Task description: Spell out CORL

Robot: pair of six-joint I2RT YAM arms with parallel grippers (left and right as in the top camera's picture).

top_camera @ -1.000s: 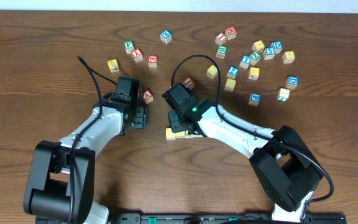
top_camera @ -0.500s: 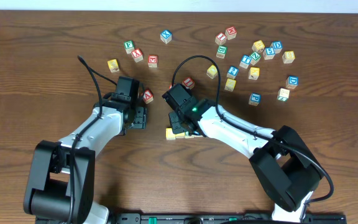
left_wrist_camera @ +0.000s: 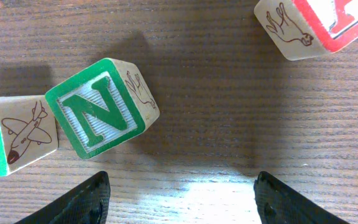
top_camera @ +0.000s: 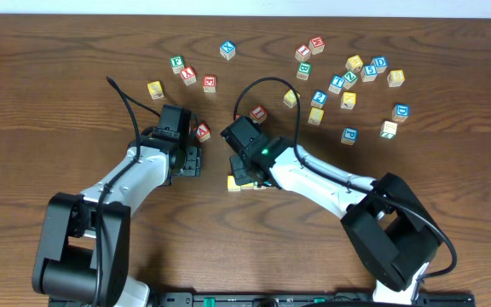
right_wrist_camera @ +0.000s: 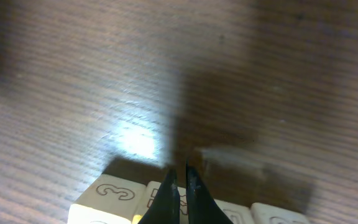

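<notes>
Right gripper (right_wrist_camera: 179, 182) pinched shut above the cube row (right_wrist_camera: 114, 193); left gripper (left_wrist_camera: 180, 190) spread wide, holding nothing.

Cube row: near the middle of the table (top_camera: 75, 102). From above its yellow left end and parts of the cubes beside it show; the rest is under the right wrist. Close up, four pale tops run along the bottom edge, cut off and blurred. One bears a "3"; no letters can be read, and contact with the tips cannot be told. Left gripper: only two dark fingertips (left_wrist_camera: 86, 202) in view, bare wood between. N cube (left_wrist_camera: 101, 106): green, tilted, touching a plane cube (left_wrist_camera: 17, 134) cut off at left. Red cube (left_wrist_camera: 316, 25): cropped at top right. Loose cubes (top_camera: 349, 135): scattered on the far side.
</notes>
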